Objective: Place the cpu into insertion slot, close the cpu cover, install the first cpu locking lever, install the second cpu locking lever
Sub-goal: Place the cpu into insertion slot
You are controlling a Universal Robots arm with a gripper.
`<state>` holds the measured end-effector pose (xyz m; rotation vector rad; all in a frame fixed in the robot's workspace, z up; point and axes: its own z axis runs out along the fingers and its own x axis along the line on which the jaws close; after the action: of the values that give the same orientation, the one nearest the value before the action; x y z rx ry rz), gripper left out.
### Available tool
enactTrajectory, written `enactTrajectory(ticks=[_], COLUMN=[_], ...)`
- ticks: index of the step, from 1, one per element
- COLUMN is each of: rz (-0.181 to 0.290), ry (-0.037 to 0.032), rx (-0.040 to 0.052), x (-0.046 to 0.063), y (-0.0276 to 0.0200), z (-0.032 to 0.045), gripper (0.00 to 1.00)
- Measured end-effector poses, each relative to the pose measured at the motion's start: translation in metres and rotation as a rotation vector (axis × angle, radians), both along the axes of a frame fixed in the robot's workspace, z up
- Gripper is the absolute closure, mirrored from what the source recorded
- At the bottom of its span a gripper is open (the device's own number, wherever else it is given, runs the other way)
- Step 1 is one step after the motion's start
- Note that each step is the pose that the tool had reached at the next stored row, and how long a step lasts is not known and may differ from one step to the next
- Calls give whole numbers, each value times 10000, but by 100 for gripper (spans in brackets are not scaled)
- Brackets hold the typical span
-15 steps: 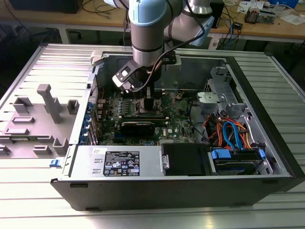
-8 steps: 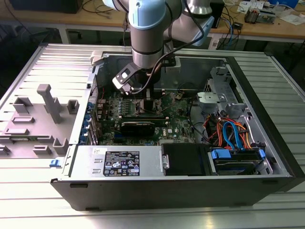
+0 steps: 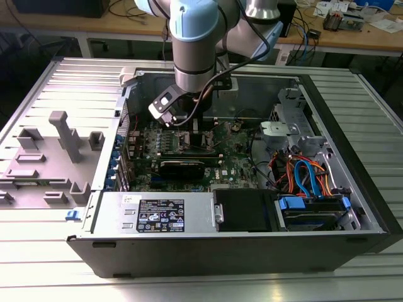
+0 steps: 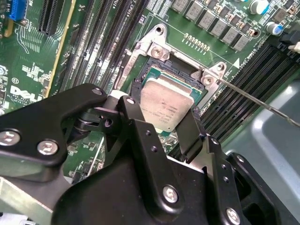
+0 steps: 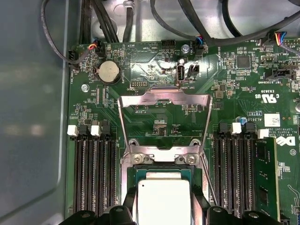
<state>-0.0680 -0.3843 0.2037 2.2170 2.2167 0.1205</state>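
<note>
Step 1 in hand, seating the chip. Gripper (image 4: 161, 117) jaws pinch the cpu (image 4: 166, 101) by two opp. sides. The cpu sits down in the insertion slot (image 5: 140, 161). The cpu cover (image 5: 164, 98) is flipped open behind. Next move, I'd say, needs a clean level release, no drag. Count: 1 cpu, 1 slot, 1 cover, 1 lever rod (image 4: 262, 103) seen.

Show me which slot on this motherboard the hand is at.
The square, silver-rimmed insertion slot: the hand is over it, the cpu sits at it, its cpu cover stands open. The long black memory slots flanking it are narrow.
</note>
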Motion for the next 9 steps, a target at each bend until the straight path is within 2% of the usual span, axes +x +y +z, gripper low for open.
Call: enactTrajectory(ticks=[9], rz=[-65], ry=[-2], rx=[-18], x=[0], y=[22], z=[-8], gripper=[45])
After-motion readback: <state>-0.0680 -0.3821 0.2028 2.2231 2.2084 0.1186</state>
